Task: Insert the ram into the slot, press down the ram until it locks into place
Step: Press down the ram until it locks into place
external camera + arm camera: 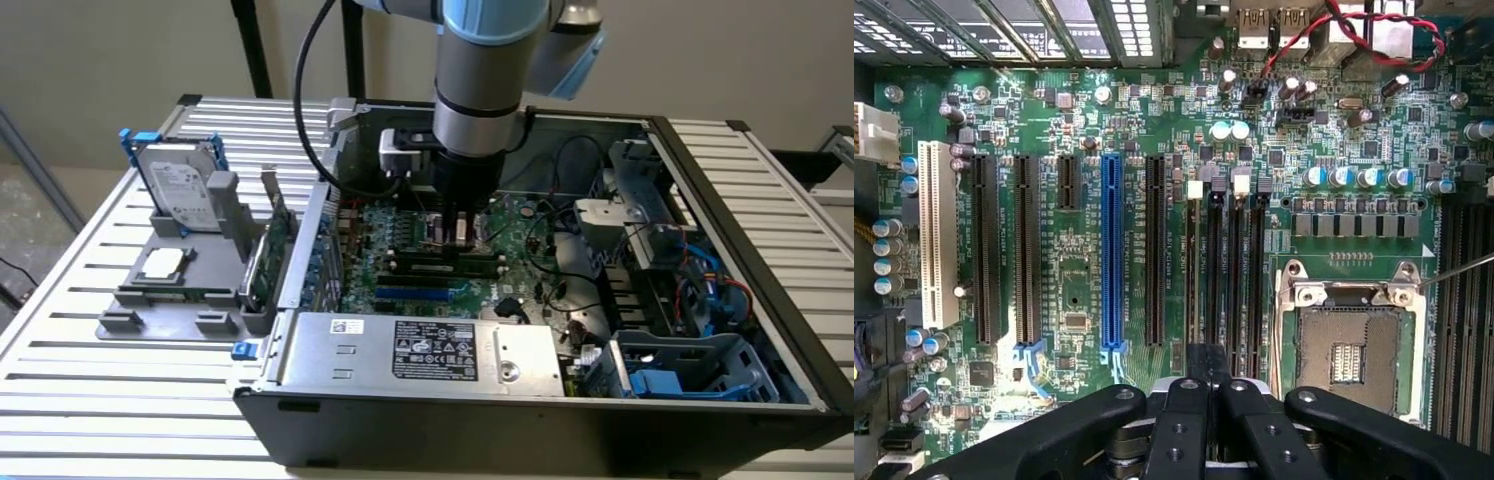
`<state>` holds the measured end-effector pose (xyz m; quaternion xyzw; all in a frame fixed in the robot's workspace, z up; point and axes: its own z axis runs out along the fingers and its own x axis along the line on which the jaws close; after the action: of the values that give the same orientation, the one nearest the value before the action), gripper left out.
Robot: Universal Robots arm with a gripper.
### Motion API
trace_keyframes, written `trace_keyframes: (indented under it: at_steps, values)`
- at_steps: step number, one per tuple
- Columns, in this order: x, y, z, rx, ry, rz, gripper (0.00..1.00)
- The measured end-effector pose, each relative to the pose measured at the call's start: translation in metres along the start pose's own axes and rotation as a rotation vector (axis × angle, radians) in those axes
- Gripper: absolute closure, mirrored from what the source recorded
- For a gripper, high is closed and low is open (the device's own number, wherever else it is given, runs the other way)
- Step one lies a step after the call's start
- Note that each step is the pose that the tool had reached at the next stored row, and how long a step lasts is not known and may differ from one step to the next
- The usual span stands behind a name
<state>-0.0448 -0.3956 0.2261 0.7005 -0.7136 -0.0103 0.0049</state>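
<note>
Gripper [461, 232] down inside open PC case [747, 260], over motherboard [1074, 290], just beside empty CPU socket [1349, 355]. Fingers pressed together, nothing visibly pinched. Ram [441, 264] standing on edge in a black slot [1224, 270] mid-board in exterior view, directly below gripper. Seated or just resting: cannot tell. Hard drive [180, 190] out on table [80, 330].

Open black computer case [747, 260] on a slatted table [80, 300]; beside it, a grey tray [167, 290] (holding a hard drive [180, 195]).
</note>
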Motion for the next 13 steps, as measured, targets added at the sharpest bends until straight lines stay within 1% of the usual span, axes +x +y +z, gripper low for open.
trace_keyframes:
  at_steps: [2, 3, 4, 5, 8, 11, 13]
  values:
    - [0.000, 0.0001, 0.0007, 0.0002, -0.0001, 0.000, 0.89]
    - [0.000, 0.0000, -0.0012, 0.0001, -0.0011, 0.000, 0.89]
    - [0.000, 0.0000, -0.0050, -0.0002, -0.0025, 0.000, 0.89]
    - [0.000, 0.0000, -0.0098, -0.0019, -0.0013, 0.000, 0.89]
    - [0.000, -0.0001, -0.0234, -0.0044, -0.0011, 0.000, 0.89]
    - [0.000, -0.0010, -0.0338, -0.0055, -0.0011, 0.000, 0.89]
    - [0.000, -0.0016, -0.0382, -0.0060, -0.0010, 0.000, 0.89]
